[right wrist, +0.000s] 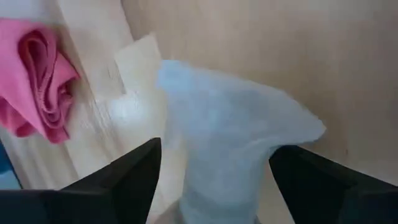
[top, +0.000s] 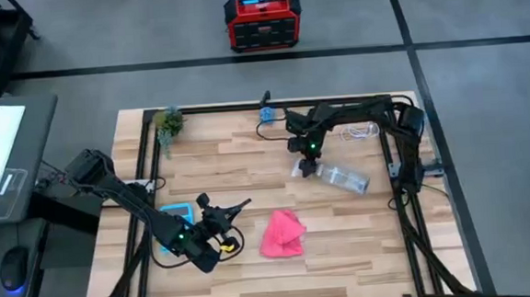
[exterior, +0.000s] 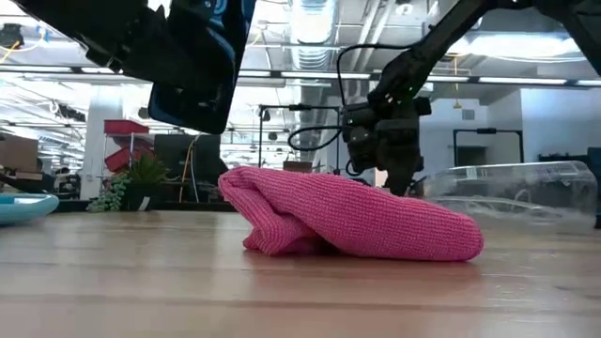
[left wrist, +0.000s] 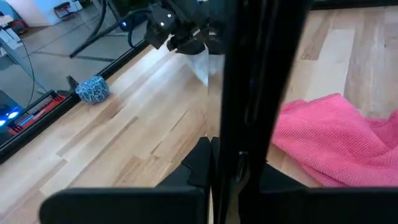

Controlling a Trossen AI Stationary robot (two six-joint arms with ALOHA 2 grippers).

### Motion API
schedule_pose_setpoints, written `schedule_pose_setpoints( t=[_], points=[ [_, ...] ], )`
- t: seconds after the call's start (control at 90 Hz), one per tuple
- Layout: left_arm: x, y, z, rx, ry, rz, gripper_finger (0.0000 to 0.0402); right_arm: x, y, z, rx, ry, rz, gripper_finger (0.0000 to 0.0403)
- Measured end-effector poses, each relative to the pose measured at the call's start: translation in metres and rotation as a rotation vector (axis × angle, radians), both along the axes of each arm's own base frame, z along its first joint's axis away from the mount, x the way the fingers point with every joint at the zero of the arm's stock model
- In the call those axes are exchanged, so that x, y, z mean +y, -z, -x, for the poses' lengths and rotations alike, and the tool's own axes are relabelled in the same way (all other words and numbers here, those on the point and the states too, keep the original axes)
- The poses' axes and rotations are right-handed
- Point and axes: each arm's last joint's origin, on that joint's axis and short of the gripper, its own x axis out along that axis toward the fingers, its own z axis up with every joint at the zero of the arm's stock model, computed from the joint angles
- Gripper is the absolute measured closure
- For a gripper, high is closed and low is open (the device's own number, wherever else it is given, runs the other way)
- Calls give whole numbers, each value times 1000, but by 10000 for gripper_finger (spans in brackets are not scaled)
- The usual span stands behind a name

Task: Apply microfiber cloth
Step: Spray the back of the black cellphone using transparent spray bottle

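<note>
Pink cloth lies bunched near the worktop's front edge. Left gripper beside it, fingers closed on a dark object; right gripper open astride a clear bottle.

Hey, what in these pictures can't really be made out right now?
- Left gripper: what it holds. In the left wrist view a dark upright bar blocks the middle.
- Clear plastic item under the right gripper: too blurred in the right wrist view to identify.
- Microfiber cloth: its underside and far edge, hidden by its own folds in the low view.
- Light blue item: mostly covered by the left arm.
</note>
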Motion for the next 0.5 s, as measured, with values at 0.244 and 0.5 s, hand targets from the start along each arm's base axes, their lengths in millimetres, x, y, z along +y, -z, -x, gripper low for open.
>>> schedule_pose_setpoints(
  t=[0.244,0.5],
  points=[
    [0,0,0,7,6,-6,391,7,-13,2,-19,-23,-15,286],
    [0,0,0,7,6,-4,391,33,-74,7,-187,-74,115,286]
  ],
)
